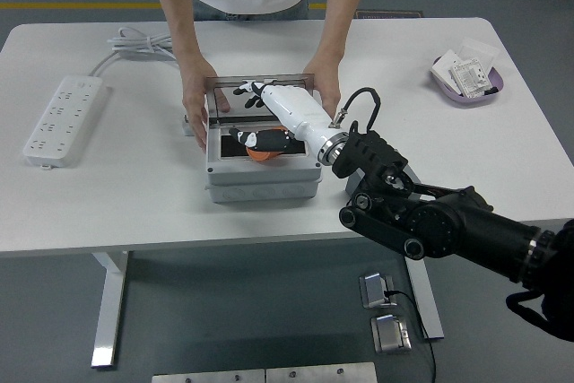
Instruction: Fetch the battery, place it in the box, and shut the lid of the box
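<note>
Right hand (260, 114) is over the open box (262, 168) at the table's (117, 204) mid near edge, fingers (244, 90) spread, orange battery (265, 152) apparently lying inside; lift straight out clear of the upright lid (260, 96) the person's hands (195, 105) steady, then close it.

Single head view, high on robot's side, looking forward and down, table (108, 204) near edge at bottom
</note>
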Available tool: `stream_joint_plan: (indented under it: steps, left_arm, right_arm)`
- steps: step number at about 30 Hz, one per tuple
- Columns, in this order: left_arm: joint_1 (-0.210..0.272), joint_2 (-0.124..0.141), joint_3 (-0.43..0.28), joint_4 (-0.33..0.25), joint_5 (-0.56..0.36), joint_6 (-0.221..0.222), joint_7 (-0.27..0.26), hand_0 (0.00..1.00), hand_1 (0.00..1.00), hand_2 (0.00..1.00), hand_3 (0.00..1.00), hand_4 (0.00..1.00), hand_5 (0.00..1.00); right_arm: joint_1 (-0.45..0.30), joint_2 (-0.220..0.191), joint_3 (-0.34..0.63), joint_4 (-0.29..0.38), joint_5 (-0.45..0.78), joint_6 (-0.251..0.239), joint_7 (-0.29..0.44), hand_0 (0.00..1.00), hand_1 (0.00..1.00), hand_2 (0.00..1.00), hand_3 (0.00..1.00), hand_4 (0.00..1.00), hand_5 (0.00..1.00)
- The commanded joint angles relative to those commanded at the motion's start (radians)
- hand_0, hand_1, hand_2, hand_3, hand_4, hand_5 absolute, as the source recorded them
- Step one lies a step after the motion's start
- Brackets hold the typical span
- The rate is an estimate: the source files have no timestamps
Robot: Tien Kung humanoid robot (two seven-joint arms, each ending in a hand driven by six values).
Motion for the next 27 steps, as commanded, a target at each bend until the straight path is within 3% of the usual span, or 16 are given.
stream_joint_plan:
  steps: [10, 15, 18, 19, 27]
  left_arm:
    - [0.009, -0.003, 0.001, 0.0, -0.009, 0.001, 0.002, 0.645, 0.689, 0.59, 0.57, 0.586, 0.032]
    - [0.007, -0.001, -0.002, 0.0, -0.005, 0.0, 0.005, 0.645, 0.689, 0.589, 0.57, 0.585, 0.026]
    - [0.004, 0.001, -0.007, -0.001, 0.001, -0.001, 0.008, 0.645, 0.689, 0.589, 0.57, 0.585, 0.026]
    - [0.003, 0.002, -0.008, -0.001, 0.003, -0.002, 0.009, 0.645, 0.689, 0.588, 0.569, 0.583, 0.023]
    - [-0.005, 0.008, -0.021, -0.003, 0.026, -0.007, 0.015, 0.645, 0.688, 0.588, 0.57, 0.579, 0.014]
  right_arm:
    - [0.012, -0.148, 0.073, 0.22, 0.184, 0.067, -0.036, 0.765, 0.664, 0.695, 0.785, 0.765, 0.497]
    - [0.066, -0.171, 0.097, 0.303, 0.221, 0.09, -0.047, 0.733, 0.651, 0.682, 0.77, 0.756, 0.493]
    - [0.116, -0.151, 0.081, 0.267, 0.249, 0.099, -0.037, 0.733, 0.651, 0.682, 0.77, 0.756, 0.493]
    - [0.131, -0.142, 0.071, 0.248, 0.263, 0.102, -0.03, 0.651, 0.569, 0.642, 0.739, 0.736, 0.473]
    - [0.248, -0.05, -0.061, 0.029, 0.42, 0.152, 0.044, 0.635, 0.552, 0.637, 0.727, 0.74, 0.483]
